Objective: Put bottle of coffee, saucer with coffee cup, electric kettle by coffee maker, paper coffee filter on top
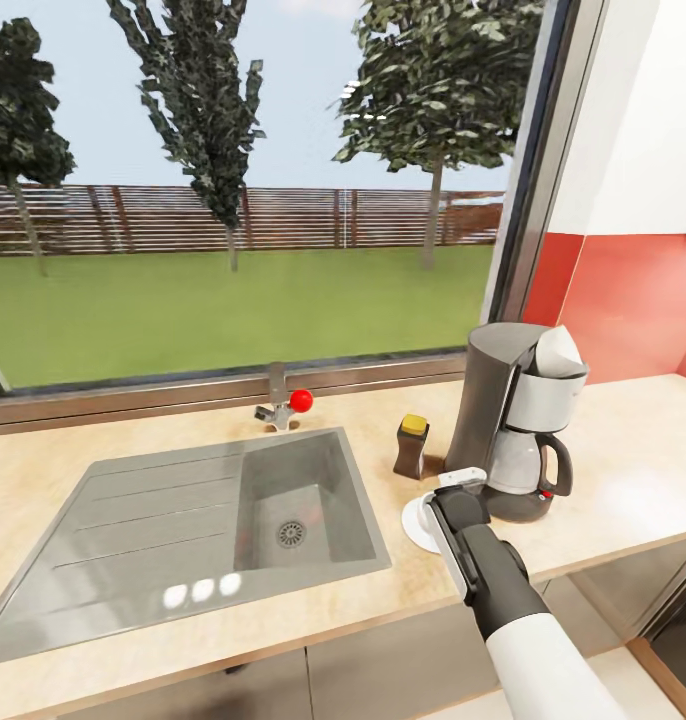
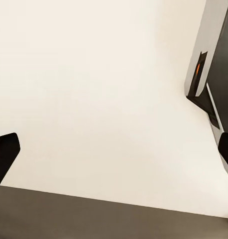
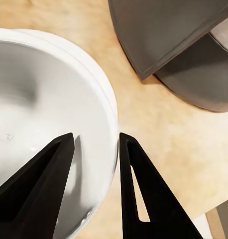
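Note:
The coffee maker (image 1: 513,420) stands on the kitchen countertop (image 1: 633,470) with the paper coffee filter (image 1: 560,352) on its top. The bottle of coffee (image 1: 412,446) stands just left of it. In front of the bottle lies the saucer (image 1: 415,522), partly under my right gripper (image 1: 453,492). In the right wrist view the saucer (image 3: 49,94) has its rim between the narrowly spaced fingers of my right gripper (image 3: 96,137), beside the coffee maker's base (image 3: 193,74). My left gripper (image 2: 114,159) is open on nothing. The electric kettle is out of view.
An inset steel sink (image 1: 213,520) with a red-knobbed tap (image 1: 301,401) takes up the counter's left half. A large window runs behind it, and a red backsplash (image 1: 633,300) stands behind the coffee maker. Bare counter lies right of the machine.

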Motion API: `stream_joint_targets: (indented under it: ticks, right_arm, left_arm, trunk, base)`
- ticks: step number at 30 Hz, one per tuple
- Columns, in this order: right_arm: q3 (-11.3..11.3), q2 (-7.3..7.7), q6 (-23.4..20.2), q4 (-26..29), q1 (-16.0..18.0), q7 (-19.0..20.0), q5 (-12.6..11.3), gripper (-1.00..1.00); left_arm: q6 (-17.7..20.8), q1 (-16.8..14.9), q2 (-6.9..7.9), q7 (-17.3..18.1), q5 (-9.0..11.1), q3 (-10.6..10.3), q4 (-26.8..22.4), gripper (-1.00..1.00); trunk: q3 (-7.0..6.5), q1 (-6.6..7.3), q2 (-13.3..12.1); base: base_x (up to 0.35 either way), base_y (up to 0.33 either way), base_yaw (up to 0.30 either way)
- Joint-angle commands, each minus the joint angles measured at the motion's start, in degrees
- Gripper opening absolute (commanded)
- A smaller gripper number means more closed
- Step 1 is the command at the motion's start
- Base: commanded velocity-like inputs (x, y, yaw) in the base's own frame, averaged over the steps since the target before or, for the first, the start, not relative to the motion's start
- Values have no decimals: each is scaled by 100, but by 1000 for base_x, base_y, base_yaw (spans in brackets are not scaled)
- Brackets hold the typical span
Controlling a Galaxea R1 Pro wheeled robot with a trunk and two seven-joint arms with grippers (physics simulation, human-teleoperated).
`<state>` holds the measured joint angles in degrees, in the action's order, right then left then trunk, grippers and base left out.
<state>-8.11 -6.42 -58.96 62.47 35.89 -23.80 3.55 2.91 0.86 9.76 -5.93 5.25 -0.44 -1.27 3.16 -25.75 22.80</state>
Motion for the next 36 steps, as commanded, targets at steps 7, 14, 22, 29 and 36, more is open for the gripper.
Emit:
stream_joint_targets:
  ticks: [7,14,22,29,36]
  right_arm:
    - [-7,7,-37,2,5,15,40,-100]
    - [-6,9,-37,-27,5,15,41,-100]
    - [-6,10,-37,-33,5,15,35,-100]
    - [-7,10,-37,-33,5,15,34,-100]
    - [-6,16,-37,-33,6,15,40,100]
  left_arm:
    - [26,2,0,-13,55,-10,-15,100]
    - [26,2,0,-13,55,-9,-14,100]
    - [26,1,0,-13,61,-9,-18,100]
    - [26,2,0,-13,64,-9,-14,100]
    - [26,2,0,-13,64,-9,-14,100]
  trunk:
    - [11,-4,12]
    - [11,-4,12]
    - [11,-4,12]
    - [11,-4,12]
    - [11,-4,12]
  base:
    - [0,0,0]
    - [11,-3,0]
    - [43,0,0]
    - [139,0,0]
    - [46,0,0]
